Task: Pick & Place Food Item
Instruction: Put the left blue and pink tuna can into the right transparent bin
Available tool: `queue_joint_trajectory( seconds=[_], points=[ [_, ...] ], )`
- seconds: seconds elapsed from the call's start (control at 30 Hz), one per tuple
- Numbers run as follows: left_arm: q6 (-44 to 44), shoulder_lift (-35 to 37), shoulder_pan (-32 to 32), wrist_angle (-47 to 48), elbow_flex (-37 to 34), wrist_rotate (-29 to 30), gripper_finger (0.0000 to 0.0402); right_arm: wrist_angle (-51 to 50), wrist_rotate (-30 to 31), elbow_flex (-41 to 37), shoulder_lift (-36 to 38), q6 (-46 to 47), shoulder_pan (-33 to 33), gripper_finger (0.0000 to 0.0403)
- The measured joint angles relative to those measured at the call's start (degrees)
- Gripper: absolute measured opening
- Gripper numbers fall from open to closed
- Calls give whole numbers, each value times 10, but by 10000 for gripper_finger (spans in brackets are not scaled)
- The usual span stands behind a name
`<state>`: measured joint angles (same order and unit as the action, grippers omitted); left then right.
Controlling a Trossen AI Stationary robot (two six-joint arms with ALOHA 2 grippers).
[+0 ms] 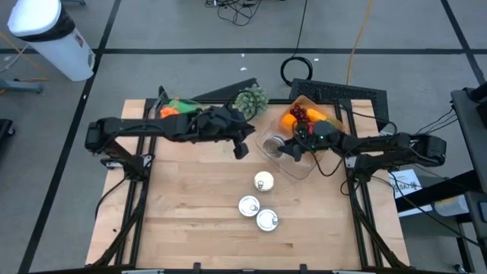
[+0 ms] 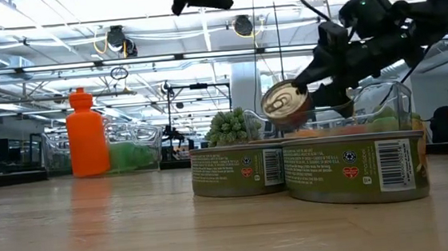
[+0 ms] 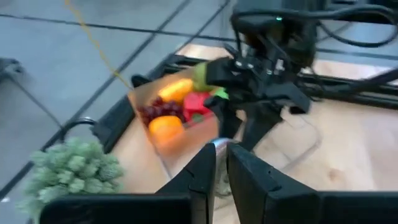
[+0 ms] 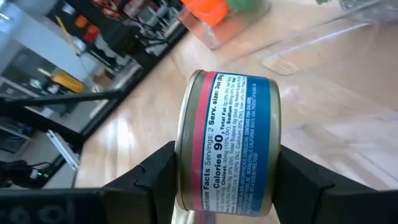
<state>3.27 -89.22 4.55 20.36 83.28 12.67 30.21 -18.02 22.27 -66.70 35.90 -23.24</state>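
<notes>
My right gripper (image 1: 288, 149) is shut on a small flat can (image 4: 230, 143) with a pink and blue label. It holds the can in the air over the clear plastic tub (image 1: 298, 164). In the low view the can (image 2: 286, 104) is tipped, its pull-tab lid facing the camera. Three more cans (image 1: 263, 181) (image 1: 249, 205) (image 1: 267, 219) stand on their bases near the table's middle. My left gripper (image 1: 242, 146) hovers shut just left of the tub, touching nothing. My right gripper pinches the can between its two fingers, one finger (image 4: 155, 171) at the lid end and the other (image 4: 298, 177) at the opposite flat end. The label wall (image 4: 239, 124) faces the wrist camera. The can is lifted clear and tipped on its side.
A tray of mixed fruit (image 1: 306, 118) sits at the far right of the table, and a green bunch (image 1: 251, 100) lies beside it. An orange bottle and green items (image 1: 176, 109) are at the far left. The front edge of the wooden table (image 1: 190, 228) is bare.
</notes>
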Motion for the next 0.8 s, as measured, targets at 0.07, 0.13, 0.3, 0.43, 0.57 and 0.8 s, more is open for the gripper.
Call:
queue_joint_trajectory(
  seconds=[0.07,0.13,0.3,0.43,0.57,0.8],
  points=[
    [1,1,-2,-5,-12,14,51,-31,0,9,-2,-9,0,191],
    [5,0,-1,-11,-21,20,52,-48,0,14,-5,-18,2,191],
    [28,0,7,-29,-50,29,51,-81,12,16,-4,-61,8,191],
    [36,1,12,-32,-58,29,51,-106,20,16,-4,-113,19,191],
    [44,0,13,-32,-59,29,51,-119,32,16,-4,-154,36,191],
    [43,1,13,-38,-59,29,51,-114,73,16,-4,-199,56,236]
  ],
)
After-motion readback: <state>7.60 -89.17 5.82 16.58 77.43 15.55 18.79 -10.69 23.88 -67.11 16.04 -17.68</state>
